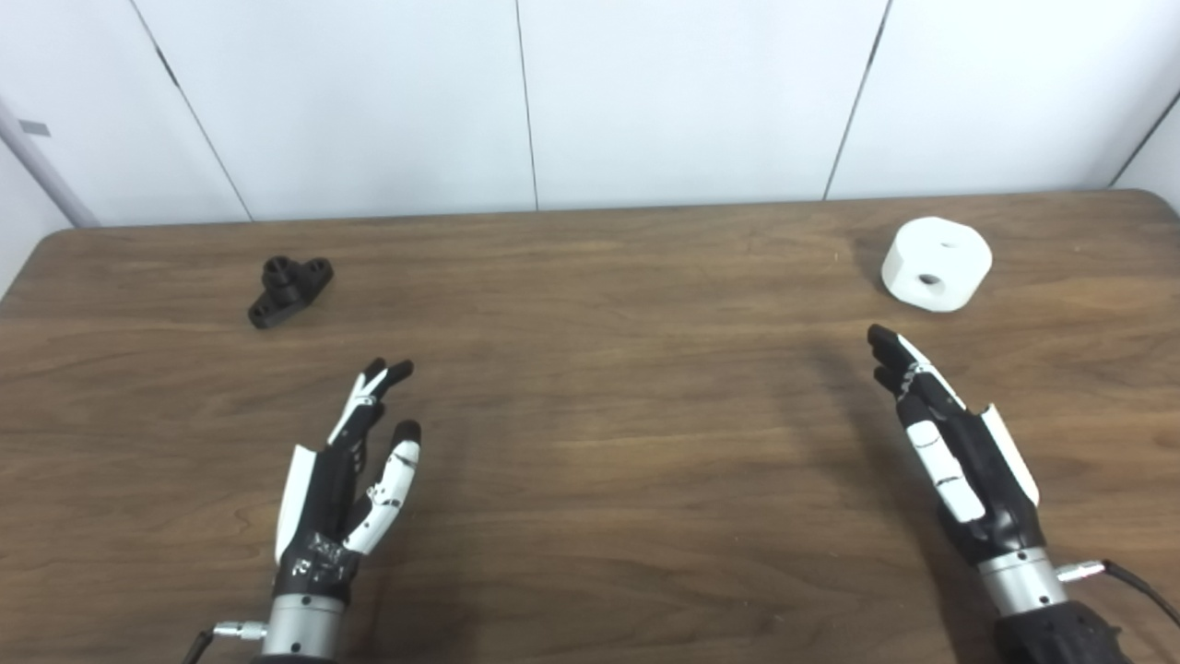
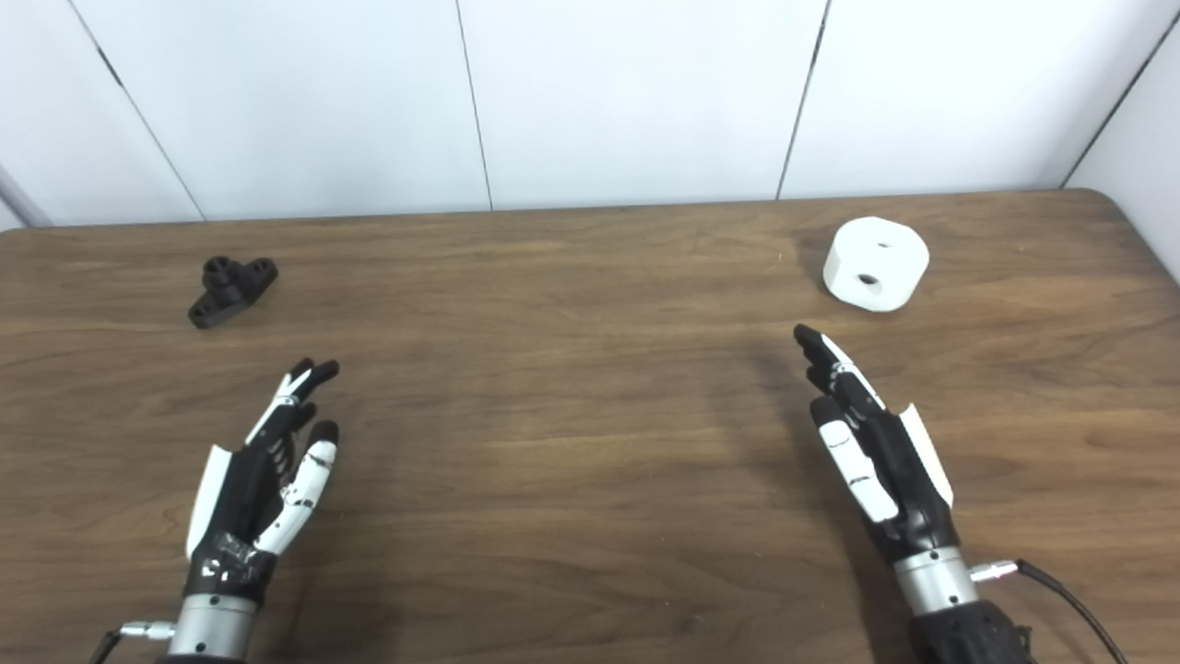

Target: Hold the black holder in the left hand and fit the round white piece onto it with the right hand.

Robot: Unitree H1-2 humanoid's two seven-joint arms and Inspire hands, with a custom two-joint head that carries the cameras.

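Observation:
The black holder (image 1: 288, 289) lies on the wooden table (image 1: 590, 443) at the far left, a small flanged part with a short post. The round white piece (image 1: 937, 263) sits at the far right, a thick disc with a hole in its side and one on top. My left hand (image 1: 355, 475) is open and empty, fingers extended, nearer me than the holder and apart from it. My right hand (image 1: 949, 443) is open and empty, fingertips pointing toward the white piece, a short gap short of it.
The table's back edge meets a white panelled wall (image 1: 590, 92). A thin cable (image 1: 1138, 581) runs from the right wrist.

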